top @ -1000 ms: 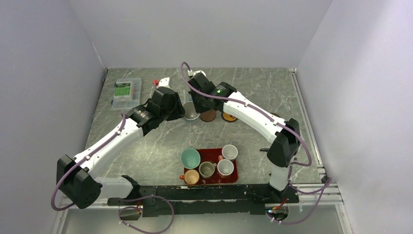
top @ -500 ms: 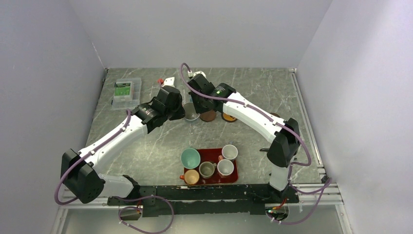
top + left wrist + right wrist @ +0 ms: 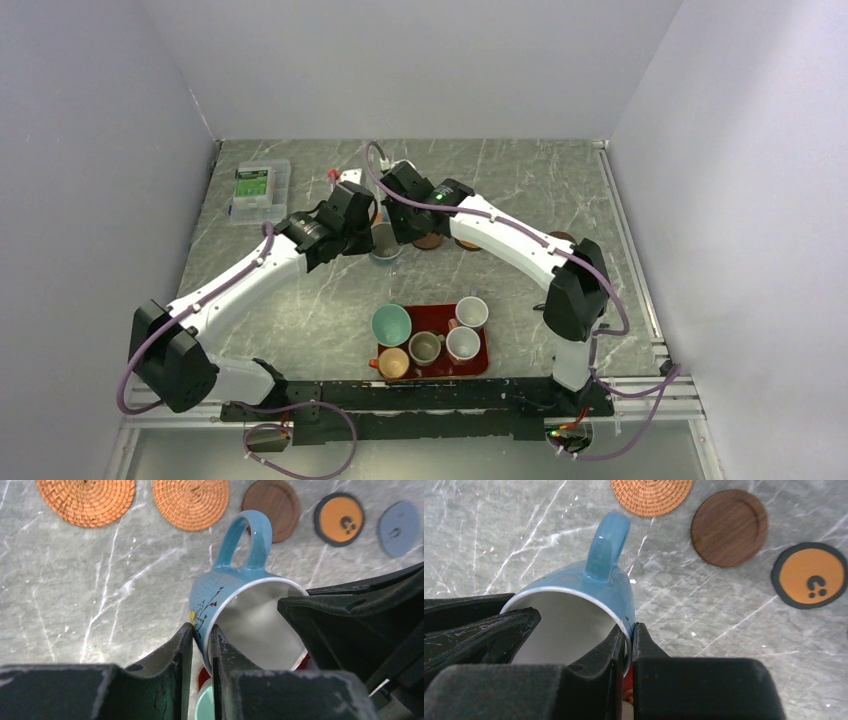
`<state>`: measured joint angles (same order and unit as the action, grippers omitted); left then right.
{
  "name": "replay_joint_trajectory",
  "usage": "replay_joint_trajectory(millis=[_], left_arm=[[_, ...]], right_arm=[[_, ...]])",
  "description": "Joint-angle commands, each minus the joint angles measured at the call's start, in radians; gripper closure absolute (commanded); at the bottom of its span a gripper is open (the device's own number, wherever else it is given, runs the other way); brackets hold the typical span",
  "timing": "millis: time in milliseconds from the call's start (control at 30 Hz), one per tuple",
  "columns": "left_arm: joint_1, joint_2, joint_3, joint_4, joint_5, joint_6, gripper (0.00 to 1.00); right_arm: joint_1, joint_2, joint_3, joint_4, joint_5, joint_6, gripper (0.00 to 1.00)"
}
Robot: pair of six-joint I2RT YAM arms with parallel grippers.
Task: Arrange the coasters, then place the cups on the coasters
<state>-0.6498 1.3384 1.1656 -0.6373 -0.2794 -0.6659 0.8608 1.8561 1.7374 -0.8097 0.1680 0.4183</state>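
The large cup (image 3: 235, 587) with the blue handle hangs tilted above the table, its white inside showing. My left gripper (image 3: 201, 630) is shut on its rim on one side. On the opposite side, my right gripper (image 3: 629, 629) is shut on the same cup (image 3: 594, 580). Beyond it the coasters lie in a row: two woven orange ones (image 3: 85, 495), a dark brown one (image 3: 271, 502), a black one with an orange centre (image 3: 339, 519) and a blue-grey one (image 3: 398, 521). In the top view both arms meet over the cup (image 3: 385, 243).
A red tray (image 3: 484, 362) near the arm bases holds a teal cup (image 3: 391, 324), an orange cup (image 3: 392, 362), a grey-olive cup (image 3: 425, 347) and two white cups (image 3: 462, 344). A clear plastic box (image 3: 259, 187) sits at the back left.
My left gripper has shut on the cup's rim. Both arms have drawn the cup a little toward the near side, away from the coaster row.
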Motion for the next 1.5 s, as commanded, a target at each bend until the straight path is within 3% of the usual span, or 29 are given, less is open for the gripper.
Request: replay_joint_trajectory(millis=[0, 300, 433, 800, 967, 1100, 1200, 1467], left_arm=[[0.008, 0.042, 0.005, -0.109, -0.054, 0.053, 0.97], [0.009, 0.056, -0.088, -0.07, 0.008, 0.008, 0.96], [0.009, 0.078, -0.098, -0.067, 0.018, -0.012, 0.81], [0.009, 0.09, -0.113, -0.052, 0.031, -0.017, 0.63], [0.009, 0.088, -0.112, -0.07, 0.009, -0.024, 0.87], [0.009, 0.074, -0.102, -0.095, -0.013, -0.023, 0.97], [0.009, 0.049, -0.094, -0.108, -0.026, -0.029, 0.97], [0.013, 0.016, -0.06, -0.128, -0.033, -0.03, 0.97]], right_arm=[[0.0, 0.004, -0.013, 0.055, -0.086, 0.026, 1.0], [0.0, 0.071, -0.015, 0.062, -0.145, 0.046, 1.0], [0.001, 0.084, -0.01, 0.062, -0.152, 0.044, 1.0], [0.001, 0.104, 0.0, 0.057, -0.149, 0.042, 1.0], [0.0, 0.107, 0.002, 0.052, -0.137, 0.041, 1.0], [0.001, 0.097, 0.001, 0.05, -0.127, 0.043, 1.0], [0.001, 0.084, 0.006, 0.041, -0.108, 0.042, 0.91], [-0.002, 0.019, -0.013, 0.032, -0.074, 0.042, 0.54]])
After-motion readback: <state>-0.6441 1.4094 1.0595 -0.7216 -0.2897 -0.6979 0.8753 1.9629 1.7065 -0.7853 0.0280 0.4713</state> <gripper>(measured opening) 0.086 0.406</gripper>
